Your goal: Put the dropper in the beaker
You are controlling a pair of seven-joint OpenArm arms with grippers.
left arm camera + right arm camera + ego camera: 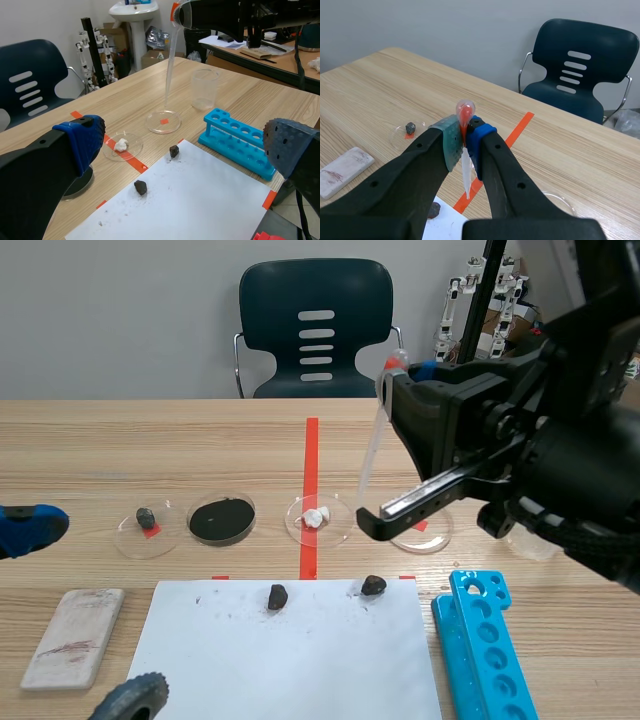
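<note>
Nearest you, at the desk's near edge, locate the white sheet of paper [290, 660] carrying two dark stones [277, 596]. A pale slab [72, 636] lies at the near left corner, and the blue test-tube rack [485, 645] lies at the near right. Further in, check the row of four petri dishes [148, 525] across the mid-desk, cut by a red tape line. One holds a stone, one a black fill, one a white lump, and the last only a red mark.

Note the beaker [205, 89], upright near the desk's right edge, just beside that last dish. Beyond the far edge stand a dark chair [316, 330] and a grey wall.

Your left gripper [182, 145] sits low over the desk's left side, fingers spread wide, grasping nothing. Your right gripper [464, 140] is raised above the right half, clamped on the dropper [370, 455] just under its bulb. The dropper hangs tip-down over the marked dish, outside the beaker.
</note>
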